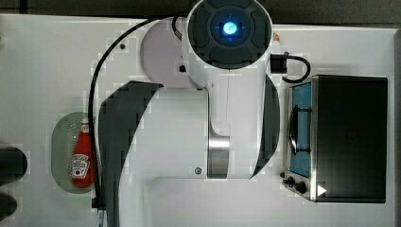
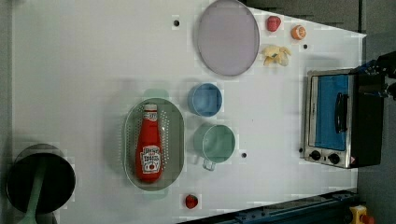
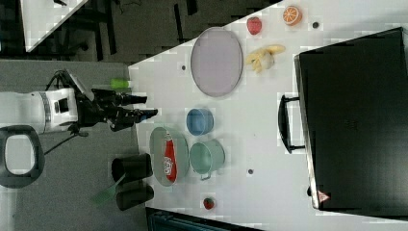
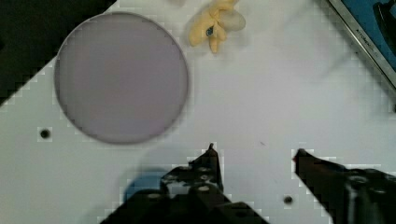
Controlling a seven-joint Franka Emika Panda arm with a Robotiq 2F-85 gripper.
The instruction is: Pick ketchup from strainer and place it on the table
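**Ketchup lies in the strainer, gripper spread and empty**

Left view, lower left of centre: the ketchup [image 2: 149, 144] lies flat inside the strainer [image 2: 176, 140], cap toward the top of the frame, label facing up. The strainer rests on the table [image 2: 84, 70]. Just to the strainer's right in the left view stand a blue cup [image 2: 205, 99] and, below it, a green cup [image 2: 215, 143]. A lilac plate [image 2: 227, 37] sits at the top centre, with a banana [image 2: 276, 54], a strawberry [image 2: 273, 23] and an orange half [image 2: 298, 32] to its right. Another strawberry [image 2: 191, 201] lies near the bottom edge, below the strainer. A toaster oven [image 2: 343, 119] fills the right side.

In the right view the gripper [image 3: 149, 107] hangs at the left of the frame, near the table's edge, above and apart from the strainer, touching nothing. In the wrist view its jaws stand spread with bare white table between them and nothing pinched; the plate and banana lie beyond the fingertips [image 4: 211, 151].

In the top view the arm [image 1: 227, 94] covers the middle of the frame, and the ketchup shows at the lower left, in the strainer.
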